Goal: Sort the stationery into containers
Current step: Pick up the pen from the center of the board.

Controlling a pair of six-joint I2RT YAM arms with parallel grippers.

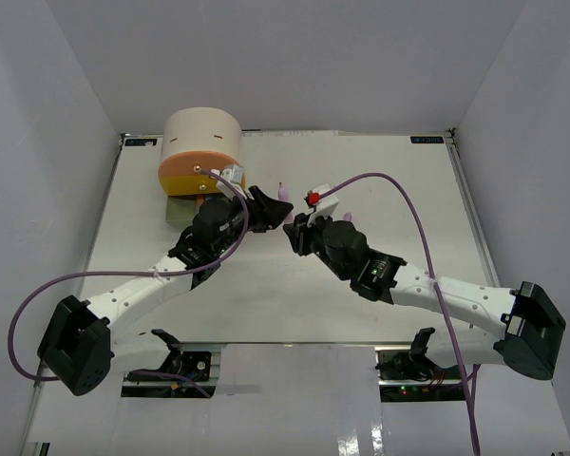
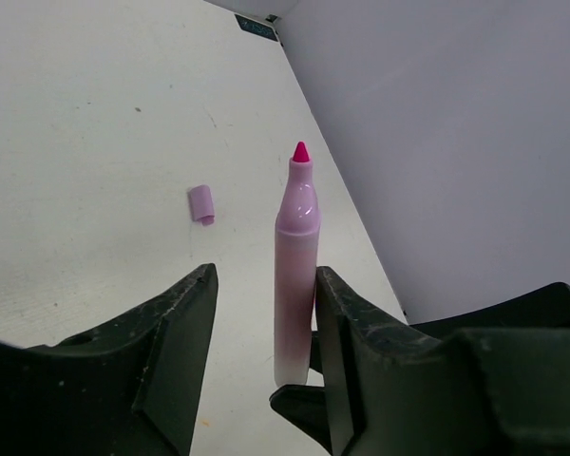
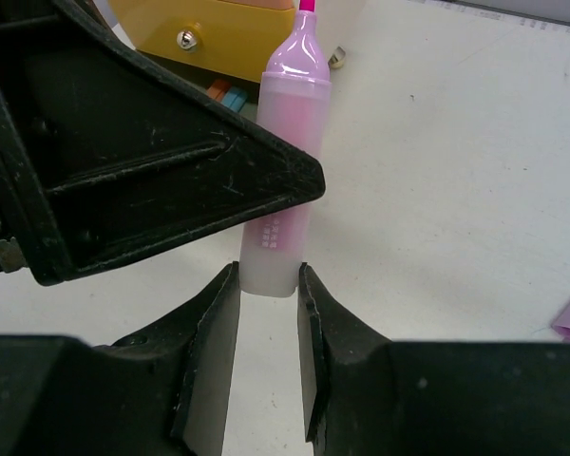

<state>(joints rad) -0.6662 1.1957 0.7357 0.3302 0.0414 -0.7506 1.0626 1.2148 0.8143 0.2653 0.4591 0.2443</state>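
R gripper (image 3: 268,277) pinches marker (image 3: 290,142) base, L gripper (image 2: 266,280) straddles w/ gap

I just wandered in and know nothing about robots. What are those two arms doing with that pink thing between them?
The right gripper is pinching the bottom end of a pink highlighter, whose tip is bare. The left gripper has its jaws on either side of the same highlighter but is not clamped on it. A small mauve cap lies loose on the table. The beige drawer cabinet stands beyond the arms, towards the far left.
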